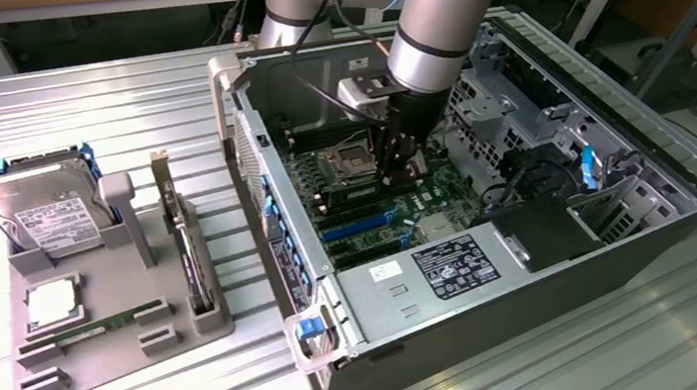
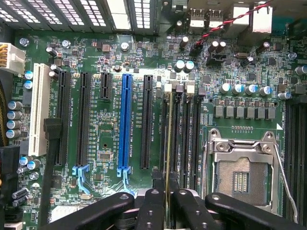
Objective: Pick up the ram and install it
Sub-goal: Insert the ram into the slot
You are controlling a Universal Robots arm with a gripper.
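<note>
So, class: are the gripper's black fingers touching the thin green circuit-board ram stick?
Touching. In the wrist view, the gripper has its black fingers pressed against both sides of the thin green ram stick, which is seen edge-on with no gap.

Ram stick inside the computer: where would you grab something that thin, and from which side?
Take the ram by its upper long edge near mid-length, clamped across its two flat faces, coming straight down from above. It stands on edge in line with the memory slots, so the faces are the only broad surfaces and the bottom edge must stay free. The gripper holds it so.
</note>
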